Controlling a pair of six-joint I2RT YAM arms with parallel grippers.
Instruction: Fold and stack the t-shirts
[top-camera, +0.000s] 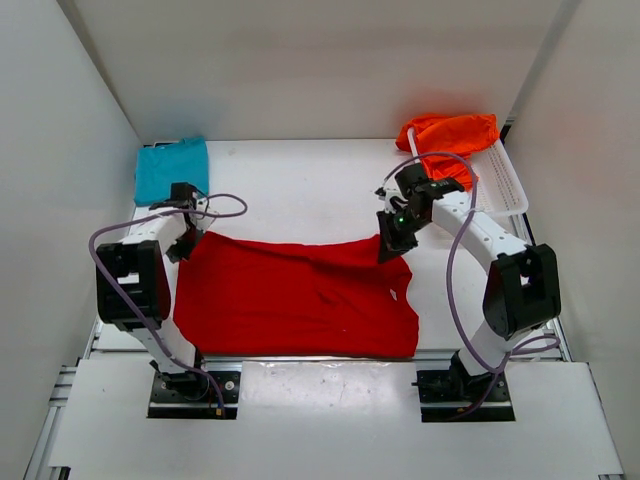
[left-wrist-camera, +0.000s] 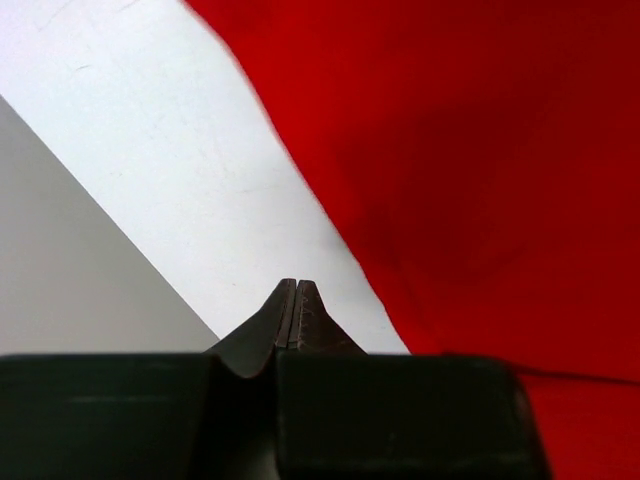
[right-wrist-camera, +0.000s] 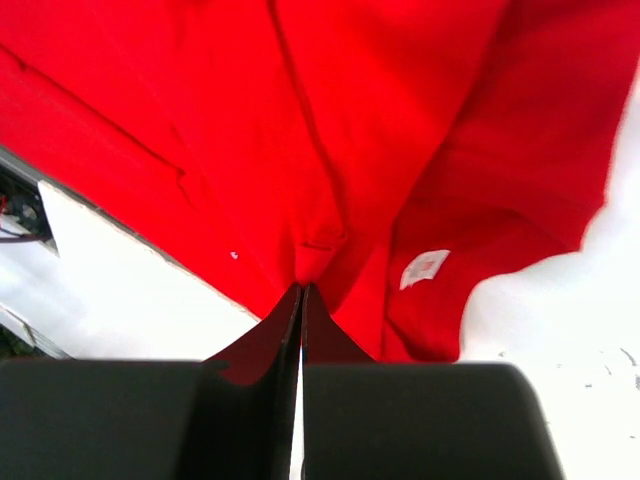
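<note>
So, the red t-shirt (top-camera: 300, 300) is the one being worked. It's spread flat mid-table btw the two arms, with its neck label (right-wrist-camera: 425, 268) toward the right side. The teal-blue t-shirt (top-camera: 172, 170) already sits folded at the far left corner. The orange t-shirt (top-camera: 450, 133) is bunched at the far end of the white basket (top-camera: 505, 190) on the right, not folded yet.

The right gripper (right-wrist-camera: 302, 292) is pinched tight on the red shirt's far right corner; in its wrist view the cloth puckers straight into the tips. The left gripper (left-wrist-camera: 296, 290) is closed too, at the far left corner. But its wrist view shows bare table (left-wrist-camera: 150, 150) under the tips and the red edge just beside them, with nothing btw the fingers (left-wrist-camera: 318, 325) afaict.

My read: this is the first fold of the red one, far edge to come toward the near edge, approx a third of the job done. Next move prob needs the left to open, shift over onto the hem & get a real grip. Then both arms carry the far edge over together, level, so it doesn't land skewed.
</note>
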